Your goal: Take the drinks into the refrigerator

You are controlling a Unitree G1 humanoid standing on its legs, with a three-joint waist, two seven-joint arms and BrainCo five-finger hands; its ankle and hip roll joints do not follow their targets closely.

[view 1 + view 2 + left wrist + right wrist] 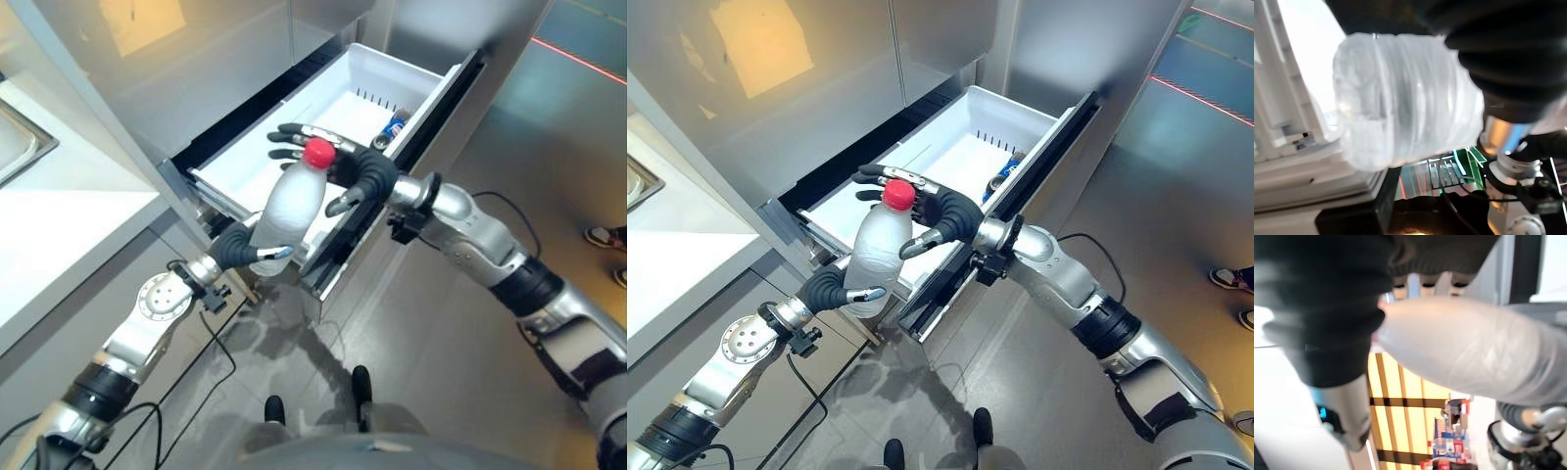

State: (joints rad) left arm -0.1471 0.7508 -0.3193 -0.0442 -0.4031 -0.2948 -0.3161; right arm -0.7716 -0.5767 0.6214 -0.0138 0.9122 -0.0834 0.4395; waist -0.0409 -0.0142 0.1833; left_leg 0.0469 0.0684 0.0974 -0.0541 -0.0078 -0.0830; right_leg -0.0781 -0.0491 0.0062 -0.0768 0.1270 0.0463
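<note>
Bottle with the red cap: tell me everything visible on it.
The bottle is translucent, frosted-looking ribbed plastic with a red cap screwed on. It stands roughly upright, tilted slightly, in the air above the front edge of the open white drawer. The left hand wraps its lower body; the right hand is at its neck, fingers behind it and thumb in front. Contents not discernible.

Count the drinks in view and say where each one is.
2. A clear bottle with a red cap, held by the left hand over the open white drawer; a can inside the drawer. Others may be hidden.
</note>
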